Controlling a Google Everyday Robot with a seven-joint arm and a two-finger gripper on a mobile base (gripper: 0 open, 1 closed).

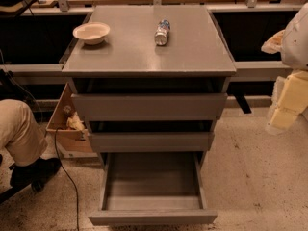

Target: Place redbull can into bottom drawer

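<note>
We count one redbull can (162, 32), one white bowl (91, 32), three grey drawers and one gripper (285, 110). The can lies on its side on the grey tabletop (192, 57), nearer the back edge than the front and about midway between the left and right edges. It is slim, silver and blue, with a shiny end facing forward. The bowl, round and shallow, sits near the left edge, well apart from the can.

The arm (298, 35) enters beyond the right edge of the tabletop, white and rounded above. Its pale yellow, blocky gripper hangs above tabletop level, touching nothing. We cannot tell whether it is spread or pressed together.

The bottom drawer (152, 216) is pulled well out, a deep grey tray with a flat front panel. The two upper drawers (149, 107) are partly open.
</note>
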